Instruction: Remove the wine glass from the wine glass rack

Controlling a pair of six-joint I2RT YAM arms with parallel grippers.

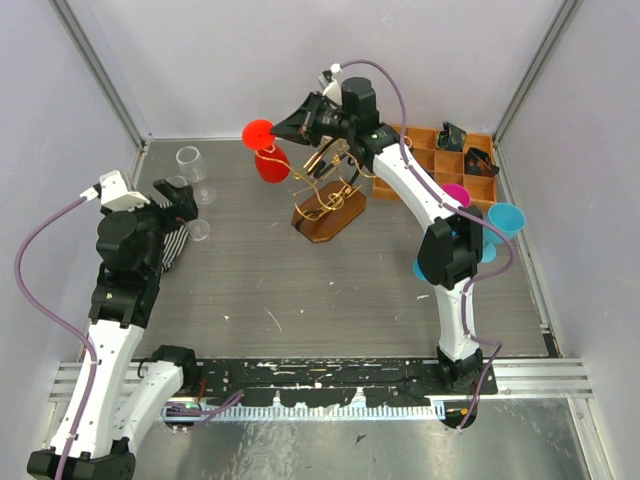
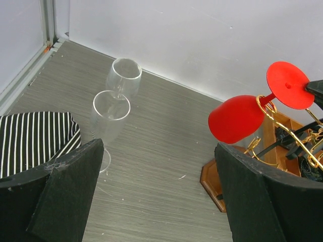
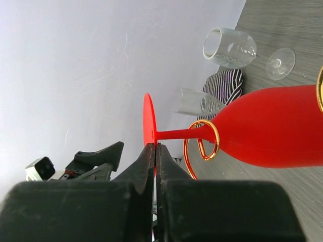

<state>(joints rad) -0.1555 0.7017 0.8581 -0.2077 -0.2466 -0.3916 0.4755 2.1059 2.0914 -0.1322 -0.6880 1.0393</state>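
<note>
The right claw (image 3: 154, 148) is pressed together on the rim of the flat foot of the red wine glass (image 3: 272, 133), which is pinched between the two fingers. Just beyond the fingertips, the stem is seen passing through a gold loop of the wine glass rack (image 1: 325, 195). The glass is tilted, with its bowl lower than its foot on the far side of that loop, so it is not yet free of the rack. Below the claw, the rack's angular wooden base (image 1: 322, 222) is set on the table (image 1: 300, 300). The left claw (image 2: 157, 148) is spread wide, with nothing held. Ahead of it two clear glasses (image 2: 112, 108) are seen, and a striped cloth (image 2: 35, 136) lies beside its left finger.
</note>
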